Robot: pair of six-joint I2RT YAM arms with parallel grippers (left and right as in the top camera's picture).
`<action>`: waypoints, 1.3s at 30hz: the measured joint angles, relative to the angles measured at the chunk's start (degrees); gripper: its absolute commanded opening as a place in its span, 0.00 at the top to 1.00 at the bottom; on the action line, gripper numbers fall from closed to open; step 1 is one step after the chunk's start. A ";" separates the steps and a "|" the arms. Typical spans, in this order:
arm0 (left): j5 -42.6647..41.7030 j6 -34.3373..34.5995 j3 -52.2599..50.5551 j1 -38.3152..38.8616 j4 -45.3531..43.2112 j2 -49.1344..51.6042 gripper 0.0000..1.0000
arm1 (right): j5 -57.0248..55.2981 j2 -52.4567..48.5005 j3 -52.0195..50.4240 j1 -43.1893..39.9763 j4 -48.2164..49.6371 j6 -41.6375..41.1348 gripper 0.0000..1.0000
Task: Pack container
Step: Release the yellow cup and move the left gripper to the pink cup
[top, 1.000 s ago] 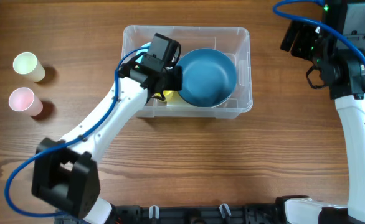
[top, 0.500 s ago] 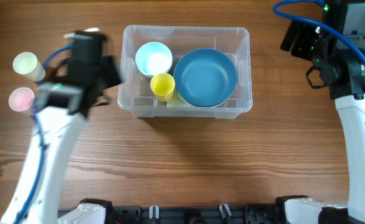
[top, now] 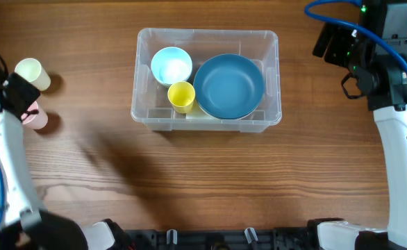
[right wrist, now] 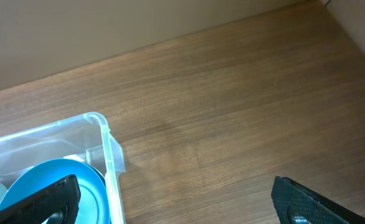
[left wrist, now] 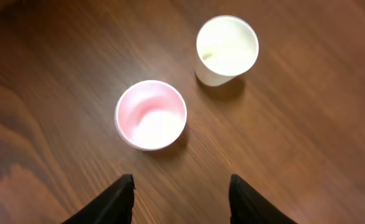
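Note:
The container (top: pixel 207 32), a clear plastic bin, stands at the table's upper middle. Inside it are a small light-blue bowl (top: pixel 171 65), a yellow cup (top: pixel 182 96) and a large blue bowl (top: pixel 229 86). At the far left, a cream cup (top: pixel 31 72) and a pink cup (top: pixel 39 119) stand upright on the wood. My left gripper (left wrist: pixel 181 199) hovers open just short of the pink cup (left wrist: pixel 151 114), with the cream cup (left wrist: pixel 227 48) beyond; nothing is between its fingers. My right gripper (right wrist: pixel 176 202) is wide open and empty, right of the container's corner (right wrist: pixel 111 146).
The left arm (top: pixel 5 160) runs along the table's left edge and partly covers the pink cup. The right arm (top: pixel 398 139) stands along the right side. The big blue bowl (right wrist: pixel 52 186) shows at the right wrist view's lower left.
My left arm swung out of the container to the far left over the two cups, leaving the yellow cup inside. Its jaws widened. The right arm has not moved.

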State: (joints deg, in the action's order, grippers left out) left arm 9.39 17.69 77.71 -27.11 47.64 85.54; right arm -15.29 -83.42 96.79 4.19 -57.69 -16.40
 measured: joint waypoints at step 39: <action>-0.26 -9.99 -0.09 0.04 -4.50 20.41 0.96 | -0.02 0.00 0.00 0.00 0.04 0.00 0.00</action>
State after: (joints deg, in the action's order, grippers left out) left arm 9.13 7.70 77.62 -27.07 43.13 105.95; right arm -15.31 -83.42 96.79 4.19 -57.65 -16.40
